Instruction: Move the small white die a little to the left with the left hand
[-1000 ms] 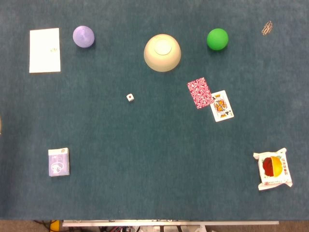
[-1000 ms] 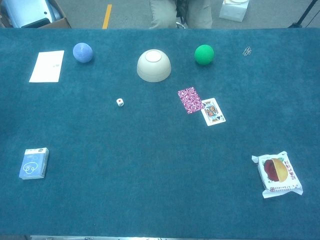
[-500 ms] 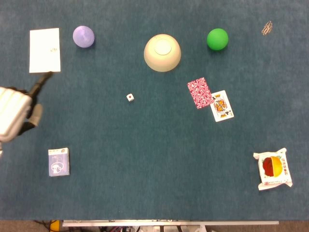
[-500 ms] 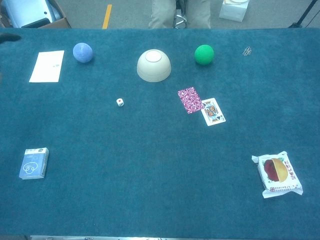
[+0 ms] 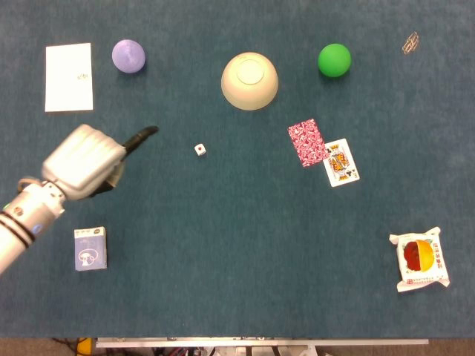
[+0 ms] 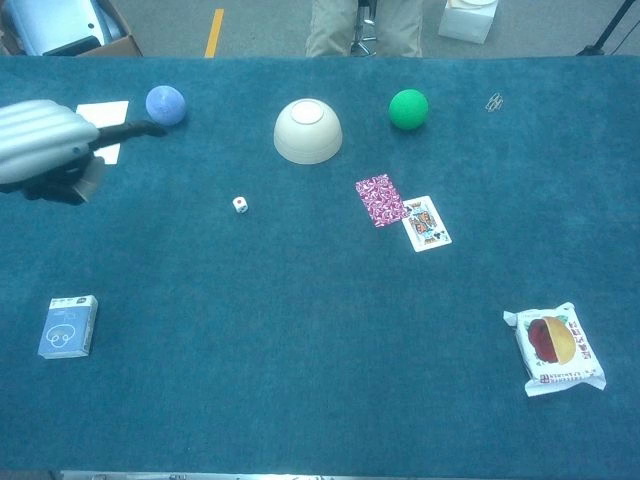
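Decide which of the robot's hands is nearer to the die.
Left. The left hand hangs to the left of the die, apart from it, one dark finger stretched toward it. The right hand shows in neither view.

The small white die (image 5: 200, 149) sits flat on the blue counter (image 5: 223, 245), a red pip facing up. It lies below and left of the upturned cream bowl (image 5: 249, 80), touching nothing.
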### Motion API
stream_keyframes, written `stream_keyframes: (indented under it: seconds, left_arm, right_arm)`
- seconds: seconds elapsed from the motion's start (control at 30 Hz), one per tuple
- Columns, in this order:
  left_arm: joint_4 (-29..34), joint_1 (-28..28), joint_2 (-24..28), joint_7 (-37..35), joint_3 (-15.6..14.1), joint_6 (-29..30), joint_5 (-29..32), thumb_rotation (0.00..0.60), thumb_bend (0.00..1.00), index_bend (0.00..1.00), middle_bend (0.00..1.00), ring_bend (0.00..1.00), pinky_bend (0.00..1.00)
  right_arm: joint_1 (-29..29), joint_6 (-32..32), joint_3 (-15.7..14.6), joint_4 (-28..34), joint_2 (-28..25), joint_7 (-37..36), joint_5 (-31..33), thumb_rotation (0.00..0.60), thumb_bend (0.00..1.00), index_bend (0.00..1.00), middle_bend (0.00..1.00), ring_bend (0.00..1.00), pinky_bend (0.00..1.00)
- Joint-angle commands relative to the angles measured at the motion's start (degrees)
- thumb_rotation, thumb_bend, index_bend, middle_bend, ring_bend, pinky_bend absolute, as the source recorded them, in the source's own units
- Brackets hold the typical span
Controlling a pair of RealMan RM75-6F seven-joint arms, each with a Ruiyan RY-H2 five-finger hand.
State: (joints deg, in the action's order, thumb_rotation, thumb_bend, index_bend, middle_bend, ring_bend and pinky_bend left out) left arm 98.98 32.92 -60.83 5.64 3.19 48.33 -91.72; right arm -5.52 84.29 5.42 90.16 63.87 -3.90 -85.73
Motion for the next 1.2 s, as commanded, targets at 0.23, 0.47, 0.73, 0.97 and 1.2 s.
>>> stream_keyframes:
  seconds: [0.23, 0.47, 0.73, 0.97, 1.2]
  left_arm:
    - [-2.7, 5.5, -5.5, 0.6, 0.6, -7.4, 6.8, 0.600, 1.00, 0.02, 1.00, 1.00, 1.00]
    - [-5.7, 8.0, -9.2, 0.7, 0.6, -9.7, 9.6, 0.600, 1.00, 0.02, 1.00, 1.00, 1.00]
    - [-7.7, 10.4, -12.4, 1.5, 0.5, -11.4, 12.0, 0.600, 1.00, 0.02, 1.00, 1.00, 1.00]
    - [-9.8, 12.4, -15.3, 3.3, 0.0, -13.4, 14.7, 0.600, 1.00, 0.02, 1.00, 1.00, 1.00]
    - [-12.1, 13.6, -17.9, 4.3, -0.5, -14.1, 17.6, 0.600, 1.00, 0.02, 1.00, 1.00, 1.00]
  right_arm:
    - [-0.4, -0.8, 0.0, -0.3, 0.1, 0.1, 0.6, 0.600, 0.30, 0.31, 0.22, 0.11, 0.23]
    - [-0.6, -0.8, 0.2, -0.1, -0.3, -0.2, 0.8, 0.600, 0.30, 0.31, 0.22, 0.11, 0.23]
    - [-0.5, -0.8, 0.2, -0.2, -0.6, -0.6, 1.2, 0.600, 0.30, 0.31, 0.22, 0.11, 0.23]
    - [-0.3, -0.6, 0.2, -0.4, -0.8, -1.1, 1.3, 0.600, 0.30, 0.31, 0.22, 0.11, 0.23]
    - [-0.3, -0.6, 0.2, -0.6, -0.9, -1.4, 1.3, 0.600, 0.30, 0.30, 0.22, 0.11, 0.23]
